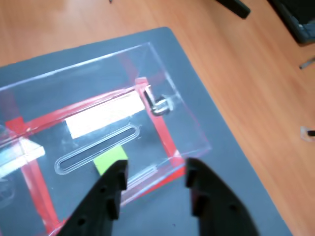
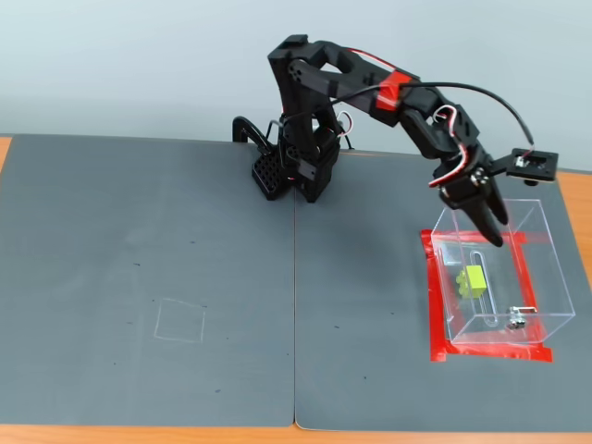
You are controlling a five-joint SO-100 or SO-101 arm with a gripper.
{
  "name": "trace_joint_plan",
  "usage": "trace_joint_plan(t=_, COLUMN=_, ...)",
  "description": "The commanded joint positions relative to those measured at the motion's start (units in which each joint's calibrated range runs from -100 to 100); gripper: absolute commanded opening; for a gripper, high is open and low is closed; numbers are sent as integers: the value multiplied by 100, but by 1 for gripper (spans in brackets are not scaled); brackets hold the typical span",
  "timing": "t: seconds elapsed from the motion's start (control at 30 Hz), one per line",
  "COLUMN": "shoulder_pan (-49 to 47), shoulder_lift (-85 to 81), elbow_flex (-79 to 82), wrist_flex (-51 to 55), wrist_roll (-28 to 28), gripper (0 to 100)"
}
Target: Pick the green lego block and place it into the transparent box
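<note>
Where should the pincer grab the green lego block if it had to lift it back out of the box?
Probably from straight above, through the open top of the transparent box, closing on two opposite flat sides of the green lego block; the clear walls block any sideways approach.

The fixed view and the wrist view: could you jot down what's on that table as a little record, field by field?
block: small lime-green square plastic brick, lying inside the box
box: clear acrylic rectangular box, standing inside a red tape outline
end effector: black two-finger end effector, open and empty, above the box
surface: dark grey mat on a wooden table
marking: faint square outline on the mat, nothing on it
</note>
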Motion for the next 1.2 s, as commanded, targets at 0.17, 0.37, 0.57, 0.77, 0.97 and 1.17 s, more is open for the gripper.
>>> trace_joint_plan(t=0.17, shoulder_pan=1159, shoulder_lift=-1871, elbow_flex=945, wrist_flex=-40, wrist_roll=-22, gripper=2)
trace_joint_plan(t=0.37, shoulder_pan=2599, shoulder_lift=-3542, elbow_flex=2157, wrist_flex=-40, wrist_roll=-27, gripper=2)
trace_joint_plan(t=0.57, shoulder_pan=3486, shoulder_lift=-4915, elbow_flex=3614, wrist_flex=-40, wrist_roll=-246, gripper=2)
trace_joint_plan(t=0.77, shoulder_pan=3680, shoulder_lift=-6229, elbow_flex=4889, wrist_flex=21, wrist_roll=-532, gripper=2)
trace_joint_plan(t=0.97, shoulder_pan=3882, shoulder_lift=-6908, elbow_flex=5812, wrist_flex=3, wrist_roll=-636, gripper=2)
trace_joint_plan(t=1.17, shoulder_pan=4240, shoulder_lift=-6899, elbow_flex=6237, wrist_flex=-40, wrist_roll=-642, gripper=2)
